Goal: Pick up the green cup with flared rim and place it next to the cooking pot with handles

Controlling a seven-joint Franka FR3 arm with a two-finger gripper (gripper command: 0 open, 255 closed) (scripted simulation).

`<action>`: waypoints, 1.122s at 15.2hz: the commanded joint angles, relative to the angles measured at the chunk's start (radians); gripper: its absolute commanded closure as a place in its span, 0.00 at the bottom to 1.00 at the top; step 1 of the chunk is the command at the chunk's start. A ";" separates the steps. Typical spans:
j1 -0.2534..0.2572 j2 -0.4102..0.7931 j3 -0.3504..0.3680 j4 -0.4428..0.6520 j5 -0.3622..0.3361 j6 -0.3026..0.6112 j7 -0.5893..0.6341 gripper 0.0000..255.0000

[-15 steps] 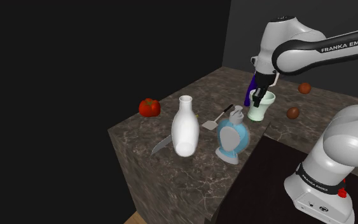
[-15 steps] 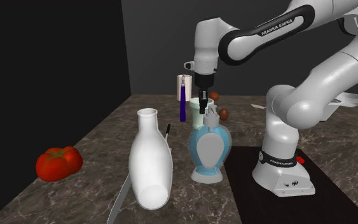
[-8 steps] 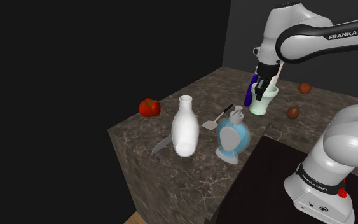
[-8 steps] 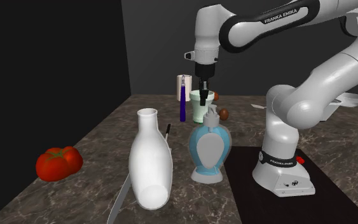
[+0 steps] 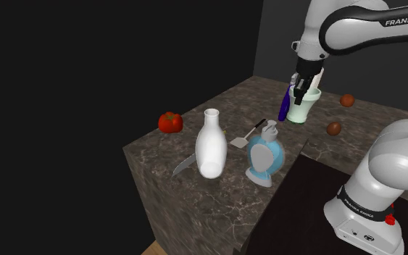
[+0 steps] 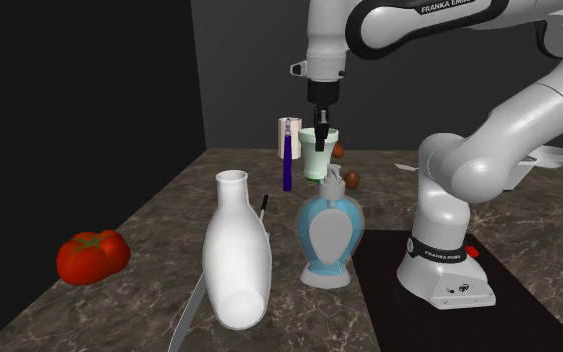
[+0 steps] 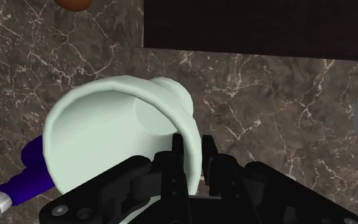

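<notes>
The pale green cup with a flared rim [image 5: 301,109] hangs above the dark marble counter [image 5: 195,190], near its far end. My black gripper [image 5: 297,91] is shut on the cup's rim, one finger inside and one outside. In the second exterior view the cup [image 6: 318,157] hangs under the gripper [image 6: 320,140], above and behind the blue soap dispenser. The wrist view looks into the tilted cup [image 7: 107,133], with the gripper [image 7: 193,167] clasping its wall. A pale rimmed vessel [image 6: 549,158], perhaps the pot, shows partly behind the arm.
A purple bottle [image 5: 284,107] stands just beside the cup. A blue soap dispenser [image 5: 263,155], a white vase [image 5: 211,144], a knife [image 5: 183,164], a spatula [image 5: 247,134] and a red tomato [image 5: 170,122] stand nearer. Two brown round things [image 5: 334,128] lie further back.
The gripper has risen with the cup, lifting it off the counter and carrying it slightly toward the far end. Nothing else moved.
</notes>
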 commanded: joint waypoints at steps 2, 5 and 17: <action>0.002 0.001 0.004 0.042 0.005 -0.041 -0.004 1.00; 0.002 0.005 0.007 0.085 0.008 -0.079 -0.010 1.00; 0.004 0.039 0.017 0.266 0.019 -0.225 -0.030 1.00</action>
